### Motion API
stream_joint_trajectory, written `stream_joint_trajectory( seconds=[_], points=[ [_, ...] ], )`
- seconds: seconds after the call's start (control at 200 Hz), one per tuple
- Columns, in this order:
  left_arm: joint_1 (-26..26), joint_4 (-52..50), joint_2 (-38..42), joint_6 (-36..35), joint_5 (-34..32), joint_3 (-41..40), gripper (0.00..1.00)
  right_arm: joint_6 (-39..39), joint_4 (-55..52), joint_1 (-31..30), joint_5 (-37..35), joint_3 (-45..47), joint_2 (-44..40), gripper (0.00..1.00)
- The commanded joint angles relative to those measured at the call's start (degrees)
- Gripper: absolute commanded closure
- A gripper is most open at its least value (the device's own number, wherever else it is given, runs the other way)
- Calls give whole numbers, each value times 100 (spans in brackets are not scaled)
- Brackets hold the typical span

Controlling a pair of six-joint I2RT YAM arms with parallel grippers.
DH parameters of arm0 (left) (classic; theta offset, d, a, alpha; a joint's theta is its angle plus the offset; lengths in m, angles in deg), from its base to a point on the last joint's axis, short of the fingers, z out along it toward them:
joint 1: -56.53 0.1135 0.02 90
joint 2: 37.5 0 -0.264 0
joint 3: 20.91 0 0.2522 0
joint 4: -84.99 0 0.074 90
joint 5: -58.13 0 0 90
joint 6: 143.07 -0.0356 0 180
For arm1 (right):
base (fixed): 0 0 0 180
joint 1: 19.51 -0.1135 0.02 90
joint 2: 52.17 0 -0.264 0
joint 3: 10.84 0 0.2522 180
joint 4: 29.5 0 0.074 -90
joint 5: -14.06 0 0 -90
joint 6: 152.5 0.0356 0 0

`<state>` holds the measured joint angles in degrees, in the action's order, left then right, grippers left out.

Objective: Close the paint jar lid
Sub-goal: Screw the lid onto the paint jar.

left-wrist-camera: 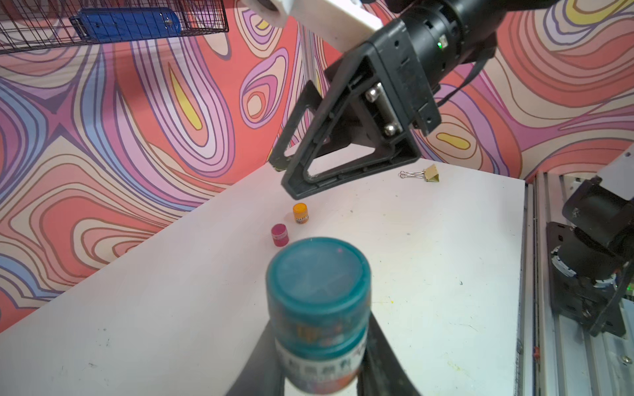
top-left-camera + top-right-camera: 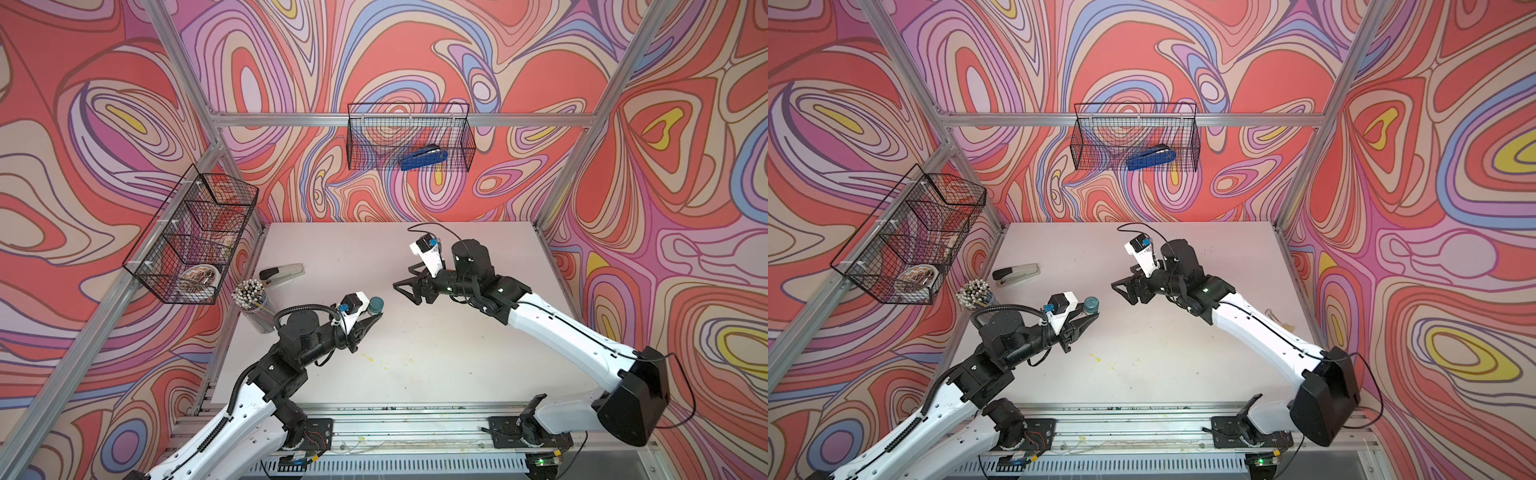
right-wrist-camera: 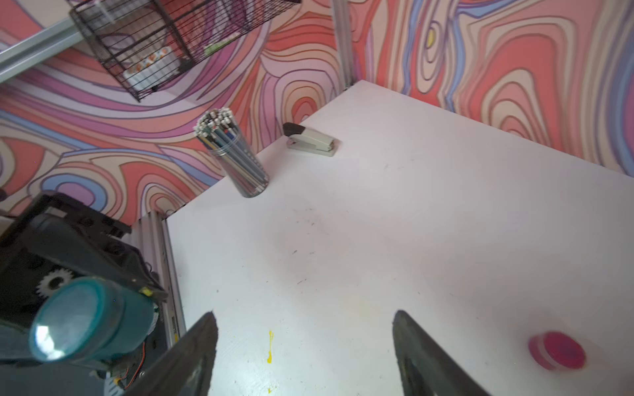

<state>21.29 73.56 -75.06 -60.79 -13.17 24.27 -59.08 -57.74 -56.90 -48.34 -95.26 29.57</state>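
1. Currently the left tool (image 2: pixel 371 319) is clamped on the paint jar (image 1: pixel 319 301), with one finger on each side of its lower body, below the lid (image 1: pixel 317 271).
2. Jar position: over the left-centre of the tabletop (image 2: pixel 436 353), not far from the pencil cup (image 2: pixel 253 305). It appears lifted off the surface. In the right wrist view the jar leans, its top turned toward that camera.
3. Jar look: a small round pot, teal with a white label.
4. Lid look: teal and flat-topped with a slightly raised rim. The surface is dull and scuffed, with a tiny pink speck near one edge. It sits on the jar, square to the body. Cannot tell whether it is fully tightened.
5. Below the lid: a white label with dark characters, too blurred to read.
6. Right tool (image 3: pixel 305 319) stands spread wide with nothing between its fingers, well apart from the jar and pointing roughly toward it.
7. Also on the tabletop: a red jar (image 1: pixel 279 235) and an orange jar (image 1: pixel 300 213) near each other, a binder clip (image 1: pixel 430 173), a grey stapler (image 2: pixel 282 272) and a yellow smear (image 3: pixel 270 349).
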Motion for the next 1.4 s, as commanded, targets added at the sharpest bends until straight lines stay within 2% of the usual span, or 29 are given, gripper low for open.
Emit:
stream_joint_trajectory(
  seconds=[0.0, 0.155, 0.275, 0.456, 0.786, 0.927, 1.222, 1.392],
  points=[
    [9, -158, 80, -92, 146, 171, 72, -371, -157, 12, 934, -284, 200, 19],
    [9, -119, 132, -83, 293, 81, 72, -596, -242, 12, 936, -233, 141, 18],
    [9, 155, 148, 6, 617, -84, 71, -858, -340, 12, 1307, -287, 152, 20],
    [9, 760, -36, 295, 1159, -368, 71, -1044, -513, 11, 1604, -313, 41, 28],
    [8, 949, -537, 128, 983, -249, 71, -1060, -468, 12, 1688, -120, -241, 36],
    [9, 1034, -679, -18, 789, -233, 71, -1142, -652, 12, 1846, -158, -250, 37],
    [9, 1361, -1102, -101, 810, 79, 71, -1010, -621, 4, 1973, -60, -110, 38],
    [9, 1467, -1222, -72, 853, 110, 71, -984, -540, 8, 1829, -19, -44, 38]
  ],
)
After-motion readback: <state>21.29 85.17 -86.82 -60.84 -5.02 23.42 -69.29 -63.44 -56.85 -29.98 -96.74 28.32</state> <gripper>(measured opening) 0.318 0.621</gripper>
